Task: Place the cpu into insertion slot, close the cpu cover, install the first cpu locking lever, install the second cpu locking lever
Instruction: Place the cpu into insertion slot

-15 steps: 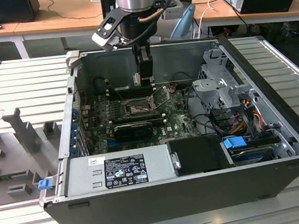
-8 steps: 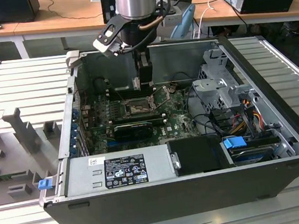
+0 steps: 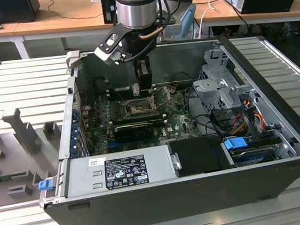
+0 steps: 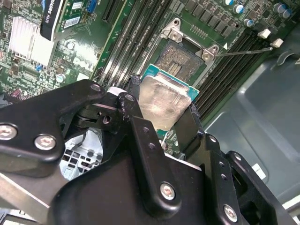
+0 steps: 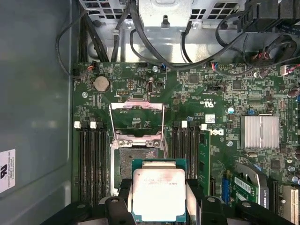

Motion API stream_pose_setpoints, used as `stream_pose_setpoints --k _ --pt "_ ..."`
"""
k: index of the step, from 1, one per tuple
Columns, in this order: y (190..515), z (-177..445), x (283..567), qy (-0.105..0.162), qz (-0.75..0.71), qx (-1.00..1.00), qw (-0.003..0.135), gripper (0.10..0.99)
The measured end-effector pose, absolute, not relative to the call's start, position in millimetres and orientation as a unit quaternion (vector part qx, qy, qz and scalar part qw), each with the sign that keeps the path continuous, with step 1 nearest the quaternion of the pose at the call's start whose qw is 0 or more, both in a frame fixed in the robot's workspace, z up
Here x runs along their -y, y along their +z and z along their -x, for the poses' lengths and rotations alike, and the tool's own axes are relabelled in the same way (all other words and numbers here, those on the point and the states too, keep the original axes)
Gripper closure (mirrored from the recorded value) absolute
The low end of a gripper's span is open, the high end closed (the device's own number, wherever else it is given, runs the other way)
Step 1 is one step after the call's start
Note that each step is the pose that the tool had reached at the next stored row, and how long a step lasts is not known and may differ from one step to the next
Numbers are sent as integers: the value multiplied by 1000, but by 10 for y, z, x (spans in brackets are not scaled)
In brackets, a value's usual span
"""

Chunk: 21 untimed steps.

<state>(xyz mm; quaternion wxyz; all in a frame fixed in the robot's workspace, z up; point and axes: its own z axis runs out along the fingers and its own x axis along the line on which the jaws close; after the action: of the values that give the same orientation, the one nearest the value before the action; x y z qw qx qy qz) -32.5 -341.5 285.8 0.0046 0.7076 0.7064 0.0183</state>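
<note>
The tool [image 4: 163, 105], w/ two black fingers [image 4: 140, 126] on the arm, is clenched on the cpu [image 4: 161, 93]. This is a small flat square chip w/ a pale tan-grey metal face and a thin green rim. One finger presses on each of two opposite edges. The face is turned up to the cameras and looks dull, w/ some smeared marks. In the first wrist view the cpu [image 5: 158, 187] sits level btw. the fingers.

The relation that matters: the insertion slot [image 5: 123, 164], a square socket w/ dark frame and grey-gold centre, lies under the chip but not fully under it. A good part of the socket shows past the chip's edge, on the side of the cpu cover [image 5: 137, 105]. So the slot is below the tool and shifted toward the cover hinge. The chip's edges run nearly parallel to the socket frame, i.e. the rotation looks about right, in my judgement. In the second wrist view the chip hangs clear of the slot [image 4: 180, 55]; it is not seated.

The cpu cover, a thin grey metal frame plate w/ a big square window, stands opened, so the slot is free. The slot sits on the green motherboard [image 5: 220, 93], btw. two banks of long black memory slots [image 5: 91, 159], inside the open dark computer case [image 3: 164, 197].
</note>
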Motion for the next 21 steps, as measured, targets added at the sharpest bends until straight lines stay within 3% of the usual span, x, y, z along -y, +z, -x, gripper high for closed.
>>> stream_pose_setpoints --k 21 --pt "2567 325 3415 8 -708 -706 -6 545"
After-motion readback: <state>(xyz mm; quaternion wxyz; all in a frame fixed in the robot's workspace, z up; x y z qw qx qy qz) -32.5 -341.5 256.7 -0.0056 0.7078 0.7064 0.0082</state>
